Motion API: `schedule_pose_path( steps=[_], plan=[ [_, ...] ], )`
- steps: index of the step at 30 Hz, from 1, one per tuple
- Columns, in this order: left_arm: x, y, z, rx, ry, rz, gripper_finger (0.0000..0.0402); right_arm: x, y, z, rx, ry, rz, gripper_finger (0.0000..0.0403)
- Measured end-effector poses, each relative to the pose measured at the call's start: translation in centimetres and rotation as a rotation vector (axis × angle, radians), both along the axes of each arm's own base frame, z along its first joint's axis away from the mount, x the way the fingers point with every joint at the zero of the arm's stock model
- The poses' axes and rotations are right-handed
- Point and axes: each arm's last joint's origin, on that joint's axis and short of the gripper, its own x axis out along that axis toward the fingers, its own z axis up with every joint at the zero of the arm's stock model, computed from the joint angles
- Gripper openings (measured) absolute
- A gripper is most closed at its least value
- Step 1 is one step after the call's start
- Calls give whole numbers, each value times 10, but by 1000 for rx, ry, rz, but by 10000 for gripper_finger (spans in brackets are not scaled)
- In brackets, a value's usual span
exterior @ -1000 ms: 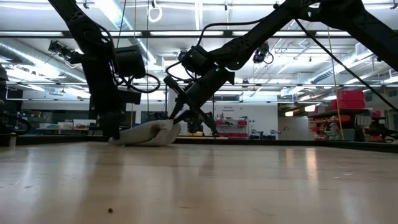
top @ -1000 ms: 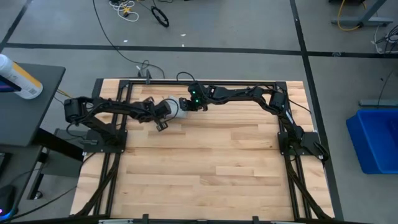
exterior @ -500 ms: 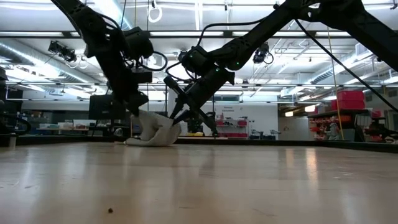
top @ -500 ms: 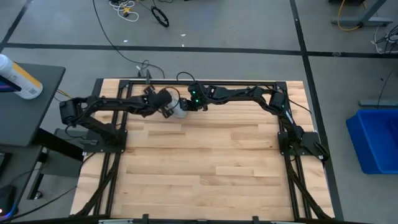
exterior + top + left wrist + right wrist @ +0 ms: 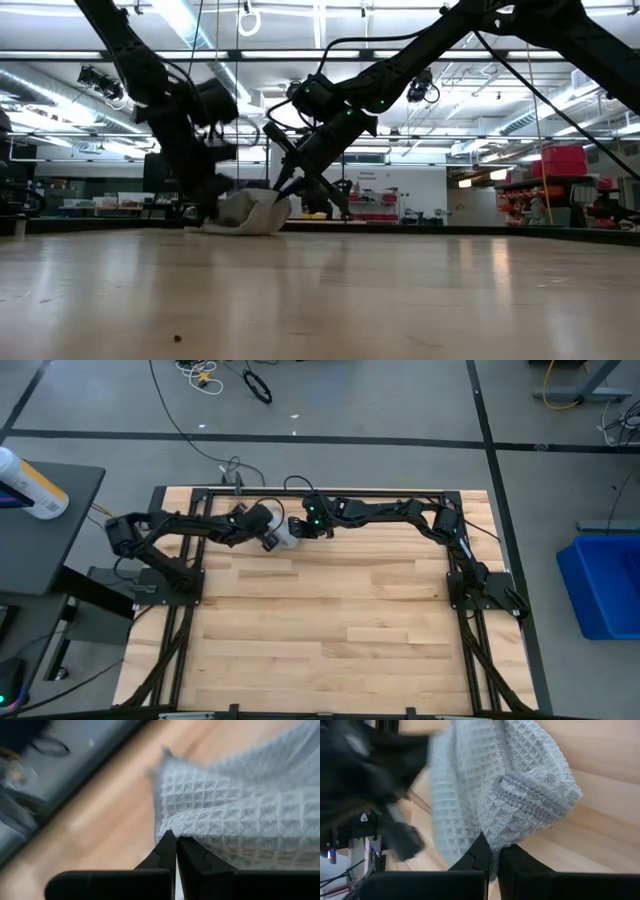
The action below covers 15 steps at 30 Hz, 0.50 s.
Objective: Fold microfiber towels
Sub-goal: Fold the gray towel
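So the towel (image 5: 284, 534) is bunched up in a small heap at the far edge of the counter (image 5: 330, 630), roughly mid-width, nowhere near flat yet. From the wrist views we can see the waffle-ish weave up close, and both arms have hold of it: the left end effector (image 5: 176, 851) is clenched on a pinch of the cloth, and the right end effector (image 5: 490, 851) is clenched on a thick, rolled-over fold with the stitched edge wrapped around it. In the high view the two meet right over the heap, left (image 5: 268, 530) coming in from its side and right (image 5: 300, 528) from the other, almost touching each other. The low view shows the cloth sagging onto the wood between them, not lifted clear. Our read is that we're at the very start of the job, the grab-and-spread part, with no fold made so far. The next move probably calls for lifting and drawing the two grips apart so the cloth opens out, then laying it flat nearer the middle of the counter, where there's room to work. The catch is that we can't tell whether either grip is on an actual corner, so it may need a regrasp before it'll spread properly.
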Motion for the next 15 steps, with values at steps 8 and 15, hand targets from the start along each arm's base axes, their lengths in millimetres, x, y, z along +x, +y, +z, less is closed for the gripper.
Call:
schedule_pose_path(
  steps=[8,15],
  plan=[
    [5,1,-30,-130,6,11,3,0,0,0,7,1,-10,12],
    [2,-2,-19,-134,-27,9,38,-2,0,-2,19,39,-34,12]
  ],
)
